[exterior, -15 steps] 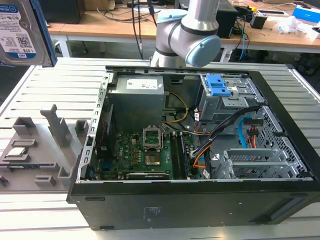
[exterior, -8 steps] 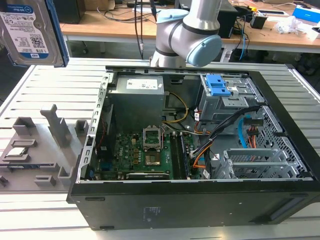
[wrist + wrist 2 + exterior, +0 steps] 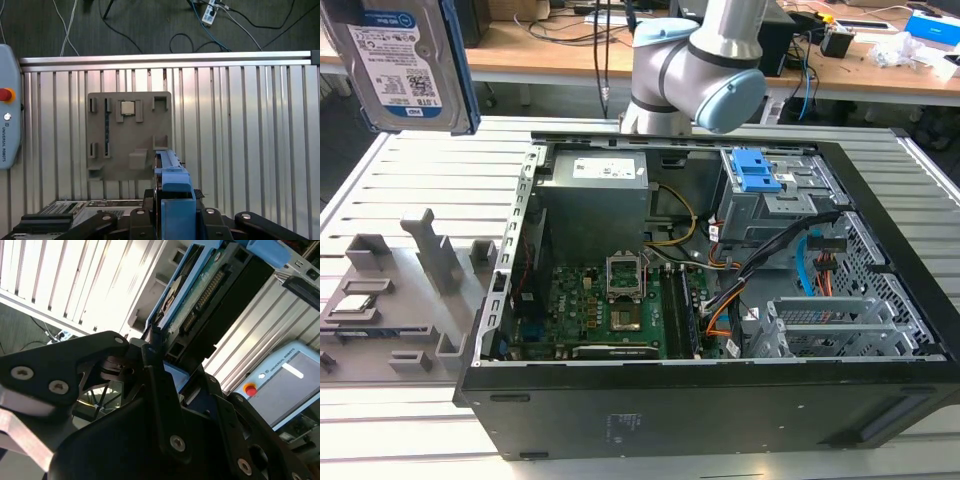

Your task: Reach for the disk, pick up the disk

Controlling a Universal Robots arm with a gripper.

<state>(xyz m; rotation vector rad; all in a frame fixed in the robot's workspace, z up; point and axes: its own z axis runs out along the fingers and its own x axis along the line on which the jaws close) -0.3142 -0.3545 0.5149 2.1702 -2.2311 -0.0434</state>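
The disk [image 3: 405,60], a silver-grey hard drive with a white-and-blue label and a blue bracket along its edge, hangs upright in the air at the exterior view's upper left, well above the slatted table. In the second wrist view my gripper [image 3: 161,357] is shut on the disk [image 3: 200,295], with its black fingers [image 3: 152,347] clamped against the drive's end. Seen edge-on in the first wrist view, the disk's blue bracket [image 3: 172,182] stands between the black gripper [image 3: 175,212] parts, above the grey fixture plate.
An open computer case [image 3: 720,400] lies on the slatted aluminium table [image 3: 410,170], with blue drive-bay clips [image 3: 757,172] inside. A grey fixture plate [image 3: 129,137] with upright slots holds a small square chip [image 3: 129,108]. A teach pendant [image 3: 7,130] lies beside the table. The arm's joint [image 3: 705,65] stands behind the case.
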